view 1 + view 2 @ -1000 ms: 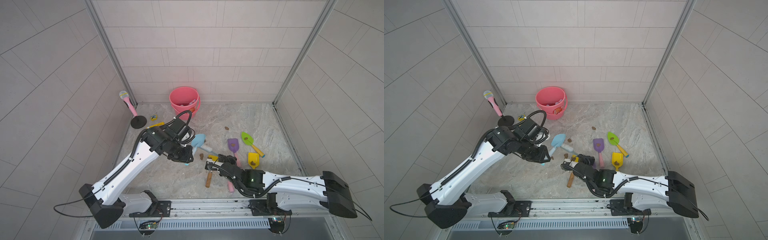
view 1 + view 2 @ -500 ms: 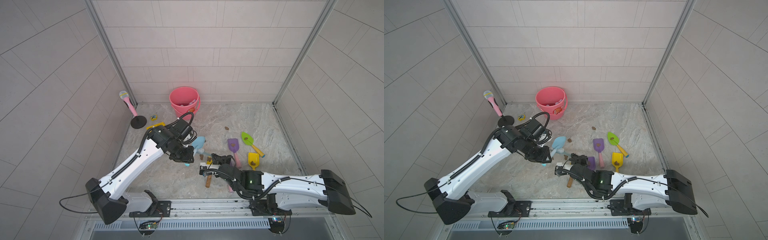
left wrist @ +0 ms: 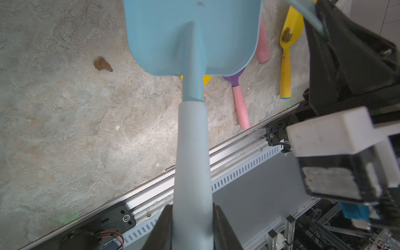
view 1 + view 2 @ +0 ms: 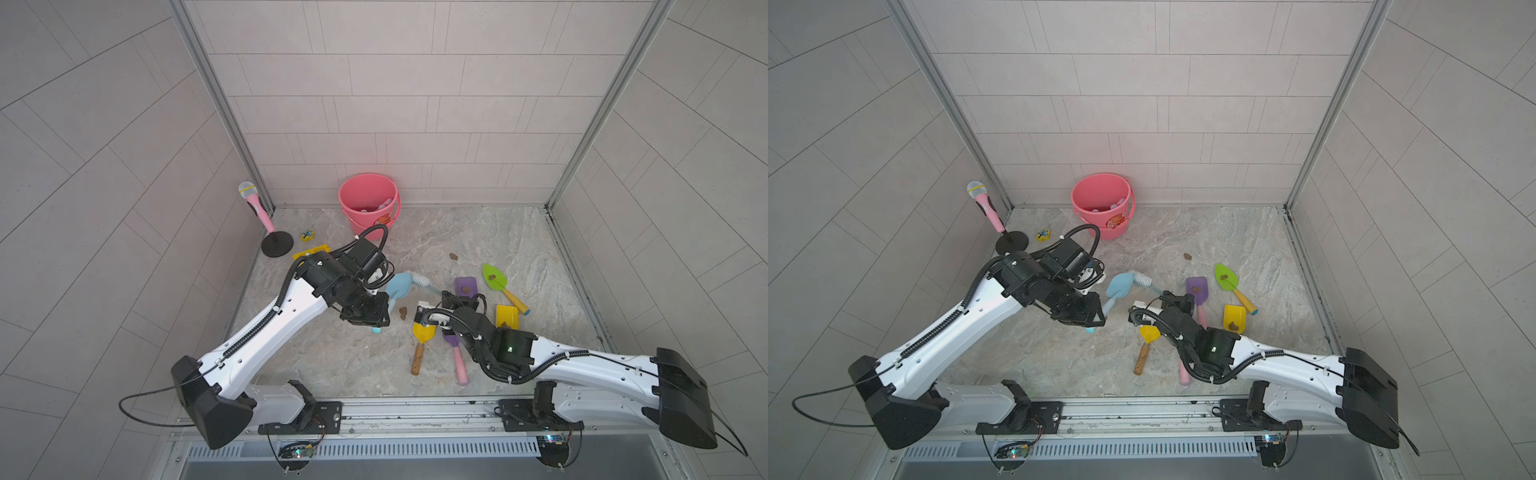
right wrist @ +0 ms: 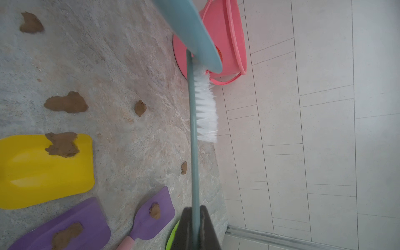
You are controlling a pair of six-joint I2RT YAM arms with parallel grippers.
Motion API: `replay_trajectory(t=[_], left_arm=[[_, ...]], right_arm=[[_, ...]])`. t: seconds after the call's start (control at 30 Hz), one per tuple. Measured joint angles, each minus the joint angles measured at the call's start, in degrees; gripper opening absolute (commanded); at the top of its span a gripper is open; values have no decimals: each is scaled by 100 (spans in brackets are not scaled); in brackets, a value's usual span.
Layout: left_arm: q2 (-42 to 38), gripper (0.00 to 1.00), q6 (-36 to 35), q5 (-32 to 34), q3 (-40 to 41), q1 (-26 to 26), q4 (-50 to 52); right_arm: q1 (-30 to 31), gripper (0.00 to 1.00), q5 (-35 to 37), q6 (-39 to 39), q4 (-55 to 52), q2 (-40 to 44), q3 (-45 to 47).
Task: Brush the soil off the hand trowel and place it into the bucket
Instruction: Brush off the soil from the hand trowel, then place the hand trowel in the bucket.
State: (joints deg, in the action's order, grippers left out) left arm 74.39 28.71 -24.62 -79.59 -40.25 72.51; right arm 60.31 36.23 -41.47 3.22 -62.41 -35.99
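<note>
The left hand (image 3: 192,218) is clamped on the handle of the pale-blue hand trowel (image 3: 190,32), whose blade is raised at centre frame in both top views. The right hand (image 5: 195,218) grips a white-bristled brush (image 5: 205,104) by its thin handle, with the bristles against the blade's edge. The bucket (image 4: 368,226) stands at upper centre; soil (image 5: 66,104) lumps dot the worktop (image 4: 478,249).

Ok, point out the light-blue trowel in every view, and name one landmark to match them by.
In a top view: the light-blue trowel is near the middle of the picture.
In a top view: same place, a little left of the middle.
Left wrist: its blade and handle fill the middle, with the handle in the left claw.
Right wrist: only the blade's edge shows, beside the brush.
Landmark: the bucket; it is not in the left wrist view.
</note>
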Motion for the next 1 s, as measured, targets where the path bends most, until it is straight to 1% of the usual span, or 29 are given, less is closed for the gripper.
replay_trajectory(t=[0.1,0.13,0.23,0.3,0.43,0.57,0.63,0.8,0.93,1.0], left_arm=[[-59,0,-4,33,0,0,-26],[-83,0,-9,63,0,0,-28],[-131,0,-9,271,-70,17,-120],[-72,0,-4,317,-291,129,-184],[455,0,144,210,-1318,767,-485],[1156,0,540,-157,-2138,1449,-1023],[1609,0,815,-415,-2551,1762,-1248],[2767,0,1722,-1038,-3497,2358,-1814],[3731,0,2446,-1200,-4430,2717,-2035],[4048,0,2850,-1305,-4634,2859,-2247]], right_arm=[[-280,0,-103,566,-133,208,0],[-444,0,-212,868,-205,313,-7],[-1060,0,-734,1867,-640,623,-76],[-1504,0,-1198,2575,-850,820,-107],[-2330,0,-2162,4063,-1147,1152,-111],[-2999,0,-2931,5353,-1471,1244,-238],[-3195,0,-3171,5860,-1661,1244,-337],[-3246,0,-3477,6516,-1963,1248,-461],[-3252,0,-3574,6767,-2133,1252,-461],[-3252,0,-3598,6839,-2197,1261,-461]])
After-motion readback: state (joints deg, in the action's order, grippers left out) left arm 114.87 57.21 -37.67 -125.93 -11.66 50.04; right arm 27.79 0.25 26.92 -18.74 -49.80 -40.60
